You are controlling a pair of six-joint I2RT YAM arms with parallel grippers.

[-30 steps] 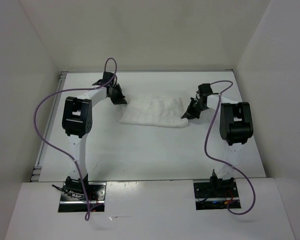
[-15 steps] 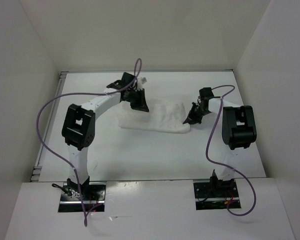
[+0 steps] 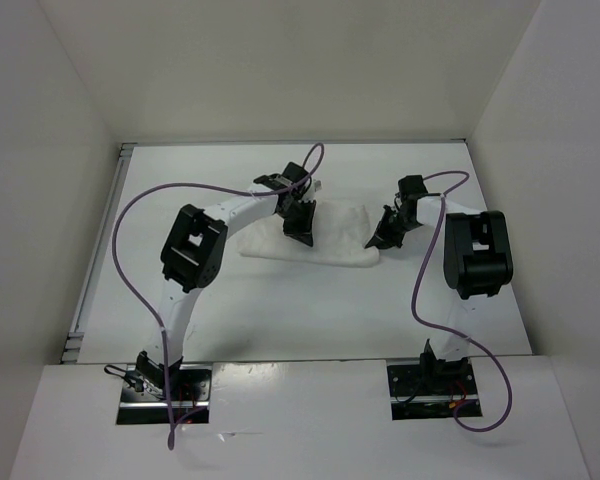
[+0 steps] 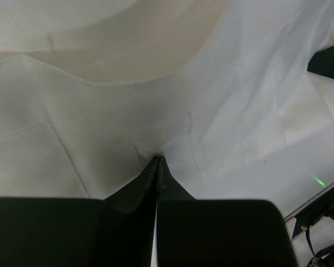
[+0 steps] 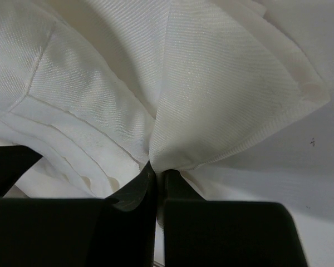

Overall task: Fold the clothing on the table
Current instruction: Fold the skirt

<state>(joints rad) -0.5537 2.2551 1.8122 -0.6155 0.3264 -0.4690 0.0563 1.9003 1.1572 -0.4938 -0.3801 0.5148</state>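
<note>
While both arms are reaching across the worktop (image 3: pixel 280 300), the top view is showing the white garment (image 3: pixel 335 240) lying bunched toward the back, a little right of centre. The left tool (image 3: pixel 302 225) is sitting over its middle, and the right tool (image 3: pixel 380 235) is sitting at its right edge.

In the left wrist view, the left tool (image 4: pixel 157 162) is pressing its jaws together. Creases in the garment (image 4: pixel 156 94) are running straight into the tips, so it is apparently pinching a thin fold of the cloth.

In the right wrist view, the right tool (image 5: pixel 155 169) is also pressing shut, pinching a seamed edge of the garment (image 5: pixel 222 94). Layers are fanning out from its tips, and bare worktop (image 5: pixel 306 183) is showing at lower right.

The step in hand is probably a fold of the right side across toward the left. Doing it well is calling for these things:

- The left tool should be staying low as an anchor.
- The right tool should be lifting only enough to clear the layers beneath, and carrying the cloth over taut.
- The edges should be lining up, and the cloth should be resting flat, before either tool lets go.
- The right pinch is at an edge, so a slow carry should be limiting slip.
</note>
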